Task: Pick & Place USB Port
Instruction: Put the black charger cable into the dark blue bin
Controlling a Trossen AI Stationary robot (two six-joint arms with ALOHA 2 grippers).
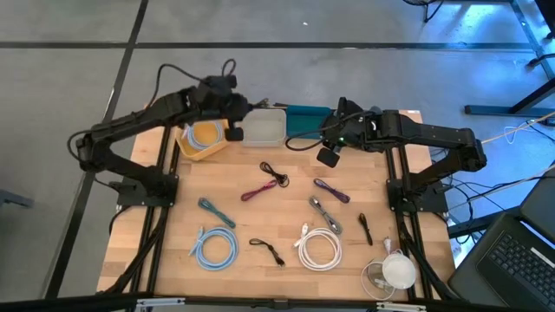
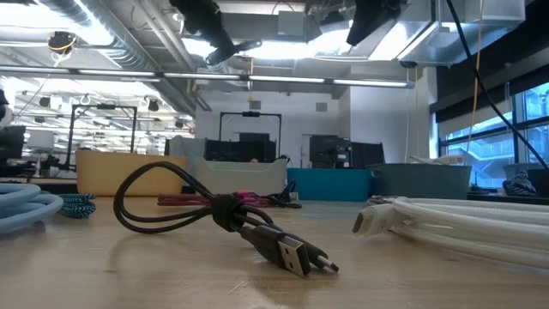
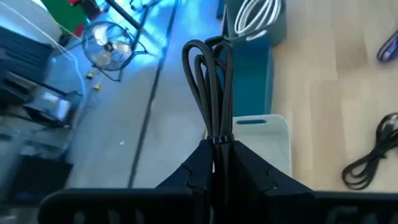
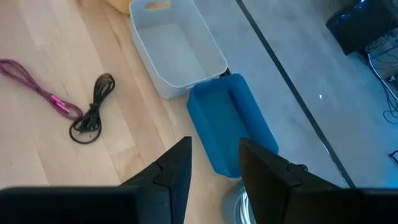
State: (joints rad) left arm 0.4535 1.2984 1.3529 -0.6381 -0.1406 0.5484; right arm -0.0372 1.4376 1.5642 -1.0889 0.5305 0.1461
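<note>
Above the white bin, left claw grips a black cable, loops pointing straight outward.

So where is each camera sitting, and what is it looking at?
High view: above, looking straight down on the table and both arms.
Low view: table height, looking across a black cable; arms overhead.
Left wrist view: past shut fingers gripping a bundled black cable.
Right wrist view: past open fingers onto the white bin, which the high view shares.

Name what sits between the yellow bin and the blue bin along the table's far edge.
The white bin sits between the yellow bin and the blue bin, as the high view shows; it looks empty in the right wrist view.
</note>
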